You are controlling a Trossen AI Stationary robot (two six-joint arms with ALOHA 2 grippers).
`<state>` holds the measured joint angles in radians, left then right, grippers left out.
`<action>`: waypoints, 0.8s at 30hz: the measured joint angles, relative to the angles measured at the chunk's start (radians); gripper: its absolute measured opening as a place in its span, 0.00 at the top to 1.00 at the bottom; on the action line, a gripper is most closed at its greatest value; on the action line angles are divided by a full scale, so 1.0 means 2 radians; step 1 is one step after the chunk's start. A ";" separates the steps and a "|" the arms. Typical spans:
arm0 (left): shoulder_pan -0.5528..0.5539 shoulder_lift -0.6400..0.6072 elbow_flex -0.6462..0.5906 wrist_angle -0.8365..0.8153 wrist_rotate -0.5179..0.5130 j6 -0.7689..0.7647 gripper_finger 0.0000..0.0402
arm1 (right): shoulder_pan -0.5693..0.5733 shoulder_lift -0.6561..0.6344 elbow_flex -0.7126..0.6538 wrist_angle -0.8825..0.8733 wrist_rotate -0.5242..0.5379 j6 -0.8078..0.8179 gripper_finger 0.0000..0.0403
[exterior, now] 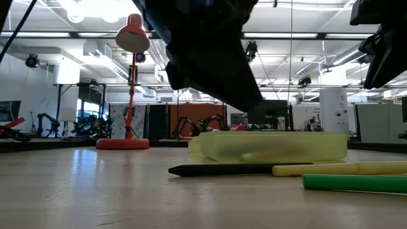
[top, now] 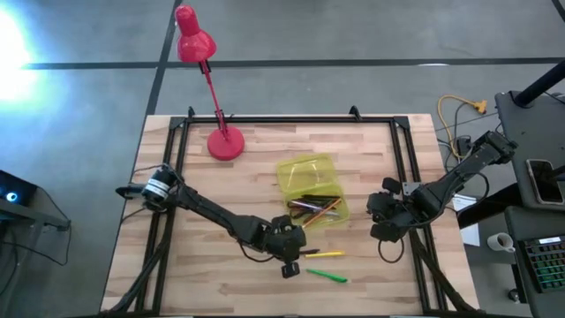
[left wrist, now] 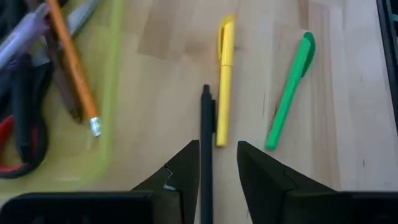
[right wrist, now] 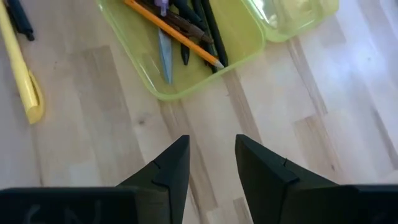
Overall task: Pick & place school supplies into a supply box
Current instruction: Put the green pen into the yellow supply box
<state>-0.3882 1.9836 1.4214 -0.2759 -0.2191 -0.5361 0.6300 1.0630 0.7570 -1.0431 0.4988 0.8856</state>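
Left wrist view: left gripper (left wrist: 217, 163) jaws slightly apart above black pen (left wrist: 206, 149); right wrist view: right gripper (right wrist: 211, 158) jaws apart, empty

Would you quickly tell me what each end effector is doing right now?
Left end effector: open, above the black pen, not gripped.
Right end effector: open, empty.

Three pens (top: 323, 254) lie beside the supply box (top: 311, 187).
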 joint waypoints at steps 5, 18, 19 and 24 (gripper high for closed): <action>-0.007 0.012 0.010 -0.001 0.005 0.002 0.81 | 0.000 0.000 -0.003 0.001 -0.016 0.007 0.71; -0.022 0.006 0.009 -0.072 0.016 -0.016 0.81 | 0.074 0.010 -0.057 0.177 -0.176 -0.031 0.71; -0.024 0.005 0.006 -0.075 0.016 -0.012 0.81 | 0.077 0.020 -0.059 0.205 -0.191 -0.010 0.71; -0.040 -0.004 -0.021 -0.077 0.024 0.046 0.81 | 0.083 0.112 -0.025 0.255 -0.217 0.109 0.71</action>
<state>-0.4684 1.9756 1.3791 -0.4305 -0.1712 -0.4451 0.7968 1.2866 0.7074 -0.5339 0.0651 1.1039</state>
